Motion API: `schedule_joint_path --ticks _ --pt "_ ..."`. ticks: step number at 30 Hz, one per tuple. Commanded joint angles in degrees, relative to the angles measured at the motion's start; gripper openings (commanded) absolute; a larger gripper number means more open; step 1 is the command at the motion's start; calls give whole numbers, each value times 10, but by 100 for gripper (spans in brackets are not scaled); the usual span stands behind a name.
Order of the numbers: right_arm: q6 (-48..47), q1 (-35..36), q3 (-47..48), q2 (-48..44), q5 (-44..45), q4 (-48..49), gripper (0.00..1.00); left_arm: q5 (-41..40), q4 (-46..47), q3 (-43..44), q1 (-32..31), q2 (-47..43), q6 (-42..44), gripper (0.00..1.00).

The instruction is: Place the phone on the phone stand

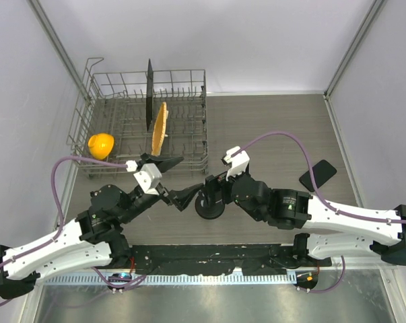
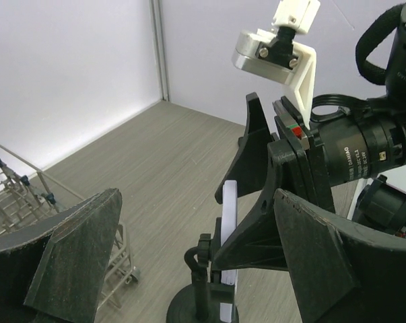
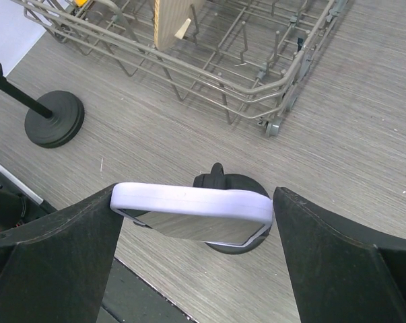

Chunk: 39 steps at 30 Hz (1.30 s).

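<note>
The right pincer is closing on the phone just above the stand, while the left pincer hangs open and empty close beside them. Letting go before the phone's lower edge seats would likely drop it onto the surface or tip the stand, and the two crowded pincers could knock together. The rack holds a board, a black plate and an orange item.
</note>
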Motion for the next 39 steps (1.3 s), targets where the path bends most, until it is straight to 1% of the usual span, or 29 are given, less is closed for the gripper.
schedule_joint_path --ticks 1,2,5,6,7,8,10,11,13,14,17,19,20,21,22,23,25,26,27,28,29,30,31,32,33,35,36,37,39 --pt "-6 -7 -9 -4 4 46 93 -15 37 4 -2 -22 8 100" --pt "-2 -7 -11 -2 7 48 91 -25 40 -1 -3 -26 9 100" --pt "5 -7 -12 9 16 50 77 -56 53 -9 -3 -36 14 100" --pt "3 -7 -7 11 21 48 66 -64 54 -10 -3 -39 18 100" --pt "-1 -7 -4 13 33 41 59 -70 58 -12 -3 -44 19 100" --pt "-6 -7 1 17 40 34 45 -75 60 -14 -3 -48 19 100" --pt "-8 -7 11 18 70 15 25 -81 65 -15 -3 -53 16 100" --pt "-5 -7 15 16 86 7 1 -81 65 -16 -3 -56 16 100" --pt "-2 -7 20 4 125 -22 0 -89 65 -16 -4 -59 19 100" --pt "-8 -8 27 0 177 -30 0 -94 65 -16 -4 -58 21 100" --pt "-24 -30 48 -20 255 -51 0 -110 64 -16 -4 -57 24 100" --pt "-50 -55 50 -39 270 -37 0 -103 67 -16 -4 -58 18 100" --pt "-63 -87 42 -45 268 -23 0 -97 67 -15 -4 -59 14 100" --pt "-103 -101 36 -51 265 16 0 -92 67 -15 -4 -59 12 100" --pt "-113 -118 31 -60 265 34 0 -84 67 -16 -4 -58 11 100" --pt "-124 -154 20 -62 257 50 0 -85 67 -16 -5 -56 9 100" --pt "-152 -209 12 -58 201 109 0 -89 67 -16 -4 -52 9 100" --pt "-155 -269 11 -50 182 126 0 -91 67 -16 -4 -49 9 100" --pt "-157 -300 15 -40 138 154 0 -90 65 -15 -4 -48 8 100" --pt "-163 -328 18 -27 121 169 0 -88 65 -15 -4 -47 6 100" --pt "-158 -361 32 4 104 180 0 -80 64 -14 -4 -46 4 100" --pt "-150 -418 42 19 82 196 0 -77 66 -14 -5 -47 3 100" --pt "-147 -449 51 38 39 204 0 -74 66 -14 -5 -45 4 100" --pt "-153 -473 72 71 25 229 0 -69 66 -14 -5 -44 3 100" --pt "-158 -517 86 94 22 250 0 -68 67 -14 -5 -43 -11 100" --pt "-167 -558 138 158 6 260 0 -68 65 -13 -7 -42 -11 100" --pt "-167 -601 151 175 -7 281 0 -69 64 -14 -9 -41 -12 100" --pt "-166 -617 160 191 -47 302 0 -70 64 -14 -9 -42 -12 99" --pt "-170 -645 183 240 -60 355 0 -81 70 -20 -13 -39 -11 99"
